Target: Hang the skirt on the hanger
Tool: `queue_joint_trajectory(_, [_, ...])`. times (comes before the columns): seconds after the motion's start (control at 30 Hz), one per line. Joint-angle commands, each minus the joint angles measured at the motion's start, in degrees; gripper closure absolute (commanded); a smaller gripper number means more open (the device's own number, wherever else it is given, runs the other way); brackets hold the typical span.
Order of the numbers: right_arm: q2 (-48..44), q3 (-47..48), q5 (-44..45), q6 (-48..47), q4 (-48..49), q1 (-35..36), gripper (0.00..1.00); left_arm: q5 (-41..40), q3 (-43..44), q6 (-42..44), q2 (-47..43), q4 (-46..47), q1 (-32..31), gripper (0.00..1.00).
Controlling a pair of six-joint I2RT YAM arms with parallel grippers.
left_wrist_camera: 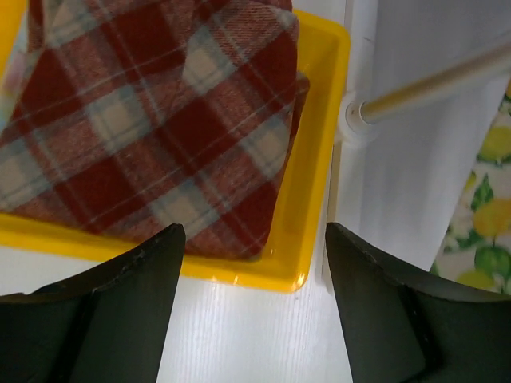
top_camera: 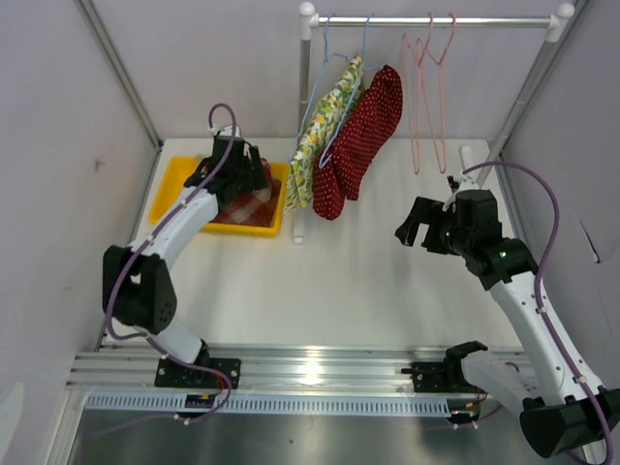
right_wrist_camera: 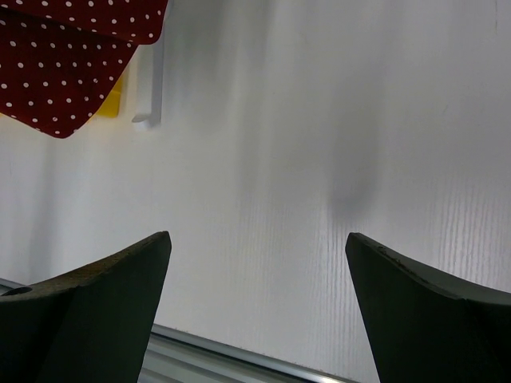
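Black fingers of the left gripper (left_wrist_camera: pixel 251 235) fill the bottom of the left wrist view, spread wide with nothing between them. Just past their tips lies the plaid skirt (left_wrist_camera: pixel 152 120), folded flat in red and grey checks. It sits ahead of the gripper and spans most of the gap between the fingers, with its nearest corner between their tips. Too little of the fold shows to tell its long axis or find the waistband. The skirt rests in a yellow tray (left_wrist_camera: pixel 319 120) at the far left of the table (top_camera: pixel 368 281), and the tray's near rim passes under the fingertips. Just beside the tray's right edge stands the white post (left_wrist_camera: pixel 431 84) of the clothes rack. From the rail (top_camera: pixel 436 19) above hang a lemon-print cloth (top_camera: pixel 325 136) and a red dotted cloth (top_camera: pixel 363 136), and further right two bare pink hangers (top_camera: pixel 431 87). The right gripper (top_camera: pixel 415 225) hovers over the table below those hangers, its jaws also wide and empty, well apart from the tray. The left arm is therefore much the nearer to the skirt. The pick probably calls for a reach forward and slightly left, and then a carry rightward past the hung clothes.
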Motion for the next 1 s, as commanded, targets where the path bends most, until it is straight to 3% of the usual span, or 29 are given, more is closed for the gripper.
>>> queue_joint_trajectory(0.0, [-0.07, 2.63, -2.06, 0.48, 1.62, -0.30, 0.00, 0.83, 13.53, 1.77, 9.85, 3.15, 0.26, 0.25])
queue_joint_trajectory(0.13, [0.01, 3.51, -2.59, 0.31, 1.26, -0.21, 0.01, -2.76, 27.41, 2.13, 22.77, -4.57, 0.26, 0.26])
queue_joint_trajectory(0.43, [0.46, 4.66, -4.17, -0.04, 1.70, -0.30, 0.01, -5.32, 32.56, 1.69, 35.18, -2.74, -0.01, 0.27])
queue_joint_trajectory(0.63, [0.63, 2.38, -5.31, 0.04, 3.28, -0.30, 0.01, -8.74, 30.71, 1.07, 36.59, -1.51, -0.88, 0.31])
queue_joint_trajectory(0.77, [0.81, 1.85, -5.32, 0.04, 3.72, -0.30, 0.01, -10.07, 29.75, 1.16, 35.89, -0.98, -1.33, 0.42])
queue_joint_trajectory(0.93, [1.16, 1.67, -5.66, 0.22, 4.07, -0.21, 0.01, -10.69, 30.10, 2.04, 35.28, -1.86, -1.33, 0.74])
queue_joint_trajectory(0.97, [0.98, 1.58, -5.75, 0.39, 4.16, -0.30, 0.01, -10.86, 30.18, 2.13, 35.19, -2.04, -1.33, 0.86])
